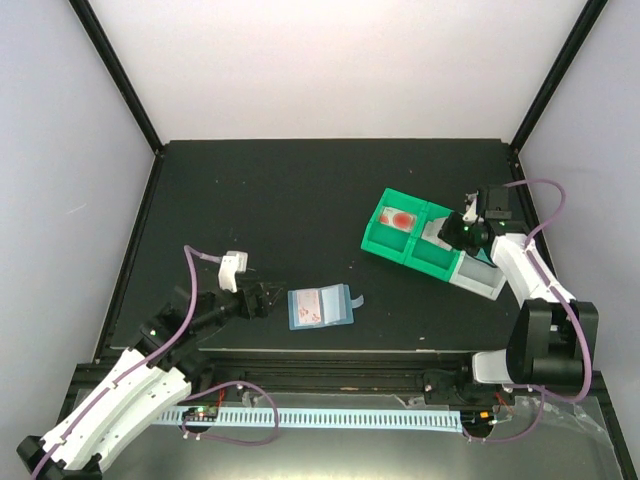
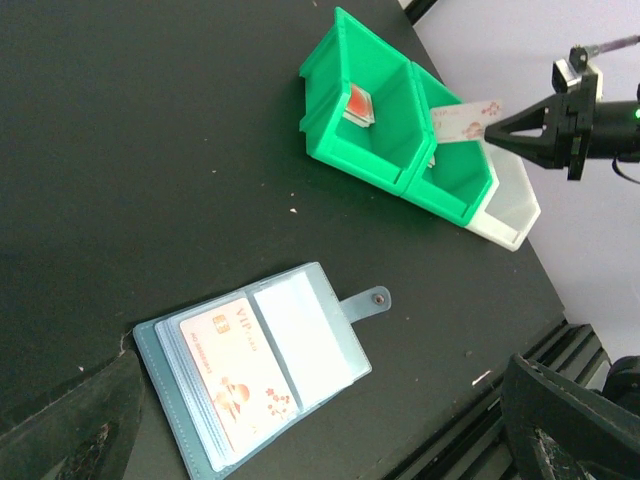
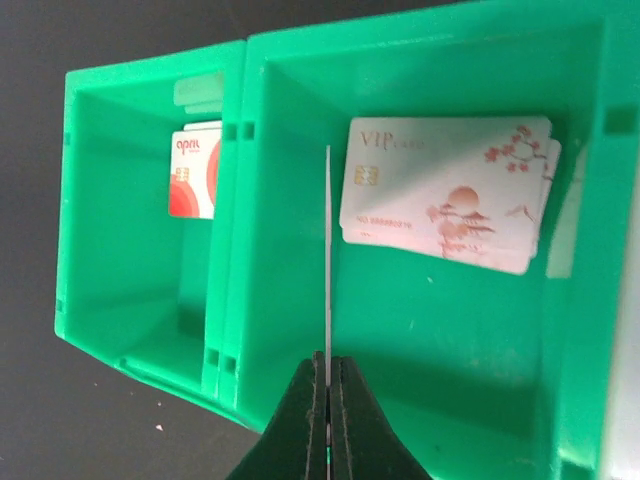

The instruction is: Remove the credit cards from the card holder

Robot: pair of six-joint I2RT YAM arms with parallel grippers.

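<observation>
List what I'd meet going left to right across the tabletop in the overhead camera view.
Left hand → card holder → green bin holding a red card → right hand, gripping a credit card.

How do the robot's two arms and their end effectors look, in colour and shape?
The left arm and right arm have white shells with black joints. A thin purple cable loops along each. The left end effector and right end effector are black, with tapered fingers.
</observation>
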